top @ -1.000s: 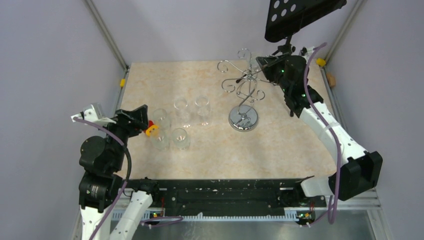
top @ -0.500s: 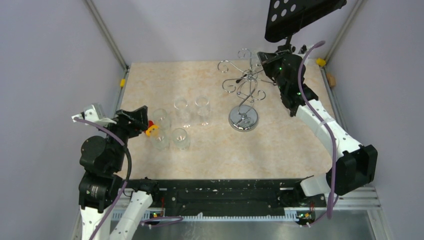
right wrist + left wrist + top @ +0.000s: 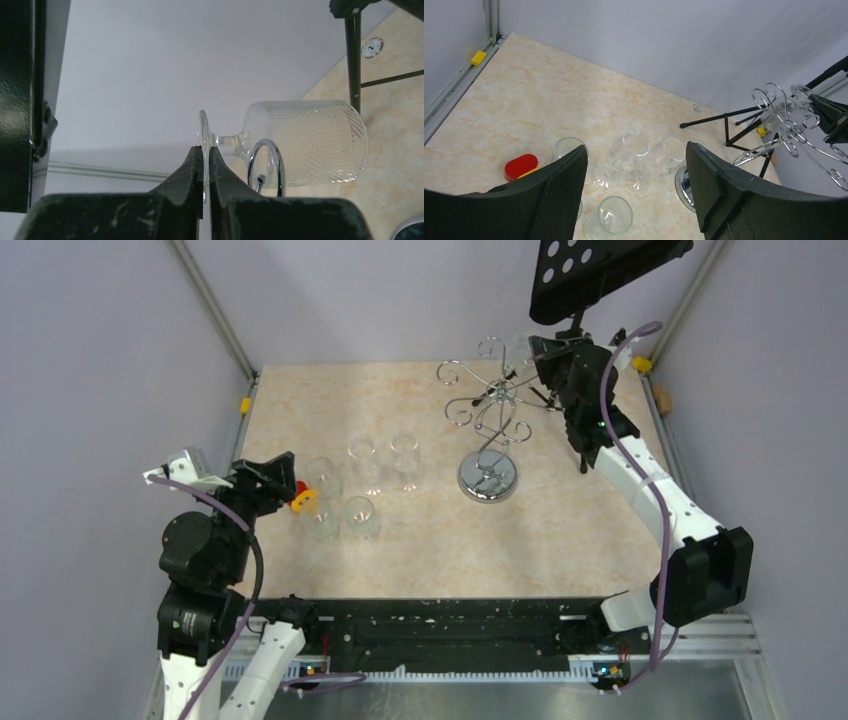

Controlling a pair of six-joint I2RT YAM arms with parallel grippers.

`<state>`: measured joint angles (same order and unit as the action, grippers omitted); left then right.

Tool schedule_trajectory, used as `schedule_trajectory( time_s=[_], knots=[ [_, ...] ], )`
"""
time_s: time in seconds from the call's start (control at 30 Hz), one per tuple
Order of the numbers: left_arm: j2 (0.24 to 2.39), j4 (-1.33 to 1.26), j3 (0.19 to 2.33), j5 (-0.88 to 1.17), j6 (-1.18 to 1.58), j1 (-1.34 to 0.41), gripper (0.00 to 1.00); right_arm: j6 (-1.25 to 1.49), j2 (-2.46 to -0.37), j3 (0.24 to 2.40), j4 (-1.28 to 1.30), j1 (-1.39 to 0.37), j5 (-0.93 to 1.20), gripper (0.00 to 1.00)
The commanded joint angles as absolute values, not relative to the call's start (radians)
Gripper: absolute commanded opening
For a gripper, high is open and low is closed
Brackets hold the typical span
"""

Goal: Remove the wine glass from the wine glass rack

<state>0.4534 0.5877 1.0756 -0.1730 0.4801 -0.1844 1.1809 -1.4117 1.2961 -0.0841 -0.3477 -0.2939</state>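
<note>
**Gripping the foot of the hung glass: items in view**

1. Wine glass (image 3: pixel 305 142). Clear, with a cut herringbone pattern on the bowl. In the right wrist view its long axis runs across the picture: the flat foot is edge-on at the left, the short stem is in the middle, and the bowl and mouth are at the right. Only the wall and the tabletop show through the bowl. In the left wrist view it sits high among the upper scrolls at the far right of the table.
2. Right gripper (image 3: pixel 205 152). Fingers drawn almost together, pinching the rim of the glass's foot. Stem and bowl extend away beyond the fingertips.
3. Wine glass rack (image 3: pixel 487 415). Silver wire scrolls on a central post over a round chrome base, at the far right of the table (image 3: pixel 330 400). One wire loop crosses in front of the glass where the stem meets the bowl. Whether wire and glass touch cannot be told.
4. Left gripper (image 3: pixel 636 150). Fingers spread wide, poised high at the near left, well apart from the rack.
5. Five clear glasses (image 3: pixel 364 458). Clustered left of centre, just beyond the left gripper. The table shows through each.
6. Red and yellow block (image 3: pixel 300 498). Beside the cluster.
7. Black music stand (image 3: pixel 600 270). Behind the rack, at the far right corner.
</note>
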Motion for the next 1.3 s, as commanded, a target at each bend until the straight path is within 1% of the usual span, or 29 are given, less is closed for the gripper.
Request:
schedule_trajectory(
  time_s=[0.0,0.67,1.03,1.17,1.27],
  knots=[
    [0.443,0.569,1.106,-0.176,0.469,-0.181,0.76,1.213,-1.373,1.324,-0.276,-0.303,-0.296,0.00],
    [0.441,0.574,1.107,-0.173,0.468,-0.181,0.76,1.198,-1.328,1.325,-0.230,-0.251,-0.323,0.00],
    [0.445,0.571,1.107,-0.161,0.474,-0.181,0.76,1.157,-1.237,1.298,-0.124,-0.249,-0.435,0.00],
    [0.449,0.567,1.107,-0.135,0.470,-0.181,0.76,1.121,-1.176,1.284,-0.045,-0.250,-0.467,0.00],
    [0.461,0.560,1.109,-0.092,0.466,-0.181,0.76,1.093,-1.109,1.226,-0.006,-0.251,-0.488,0.00]
  ],
)
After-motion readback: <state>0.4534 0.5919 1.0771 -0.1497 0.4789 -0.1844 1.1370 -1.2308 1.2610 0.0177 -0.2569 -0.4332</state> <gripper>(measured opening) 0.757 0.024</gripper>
